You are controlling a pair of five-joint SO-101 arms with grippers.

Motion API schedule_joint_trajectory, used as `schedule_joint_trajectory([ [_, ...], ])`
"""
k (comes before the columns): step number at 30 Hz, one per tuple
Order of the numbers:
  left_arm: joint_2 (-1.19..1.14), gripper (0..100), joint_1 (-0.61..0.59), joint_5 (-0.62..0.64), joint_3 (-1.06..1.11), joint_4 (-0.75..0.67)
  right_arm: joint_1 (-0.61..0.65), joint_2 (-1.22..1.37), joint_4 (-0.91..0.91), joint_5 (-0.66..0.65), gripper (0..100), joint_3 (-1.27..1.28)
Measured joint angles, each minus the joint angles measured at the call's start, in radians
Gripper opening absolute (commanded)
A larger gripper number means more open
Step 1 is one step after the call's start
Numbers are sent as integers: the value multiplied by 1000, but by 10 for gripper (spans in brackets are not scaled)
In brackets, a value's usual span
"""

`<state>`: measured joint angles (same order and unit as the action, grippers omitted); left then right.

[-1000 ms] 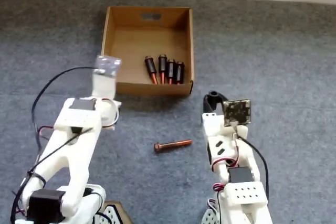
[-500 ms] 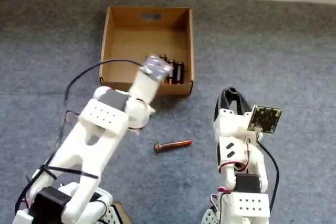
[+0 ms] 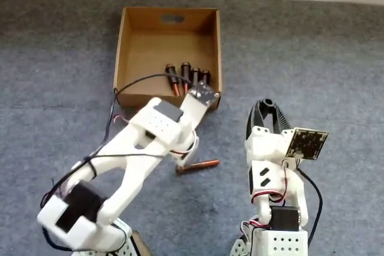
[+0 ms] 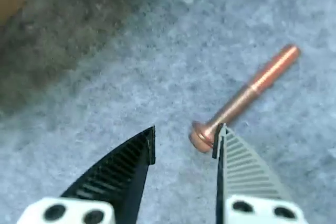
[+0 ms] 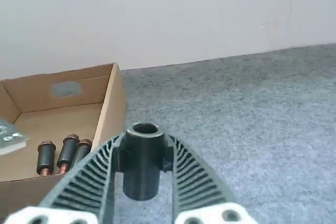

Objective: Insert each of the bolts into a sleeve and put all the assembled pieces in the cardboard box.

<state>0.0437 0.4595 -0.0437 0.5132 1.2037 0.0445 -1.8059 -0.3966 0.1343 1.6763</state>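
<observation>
A copper bolt (image 3: 201,164) lies on the grey carpet between the arms, in front of the cardboard box (image 3: 122,46). In the left wrist view my left gripper (image 4: 185,135) hangs open just above the carpet, one fingertip touching the head of the bolt (image 4: 244,95), the shaft pointing away. My right gripper (image 3: 264,112) is off to the right of the bolt, raised, and shut on an upright black sleeve (image 5: 143,177). Several assembled bolt-and-sleeve pieces (image 3: 189,79) lie inside the box by its near wall, and they also appear as pieces (image 5: 63,156) in the right wrist view.
The left arm's white body (image 3: 144,148) stretches across the carpet in front of the box's near right corner. Open carpet (image 3: 312,58) lies right of the box. A pale wall (image 5: 168,14) stands behind the table.
The left arm swung from the box's left side to the right and down over the bolt. The right gripper shifted a little right and tipped upward with the sleeve.
</observation>
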Motion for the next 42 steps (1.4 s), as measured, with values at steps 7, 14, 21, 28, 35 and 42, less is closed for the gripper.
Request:
schedule_joint_trajectory([
  [7,-28,189,32,-40,-157,153,0,0,0,0,6,0],
  [14,-40,189,97,-282,-209,316,0,0,0,0,6,0],
  [21,-40,189,95,-339,-61,147,0,0,0,0,6,0],
  [28,-40,189,143,-339,49,-34,0,0,0,0,6,0],
  [35,-40,189,161,-341,54,-44,0,0,0,0,6,0],
  [42,-40,189,135,-390,126,-141,0,0,0,0,6,0],
])
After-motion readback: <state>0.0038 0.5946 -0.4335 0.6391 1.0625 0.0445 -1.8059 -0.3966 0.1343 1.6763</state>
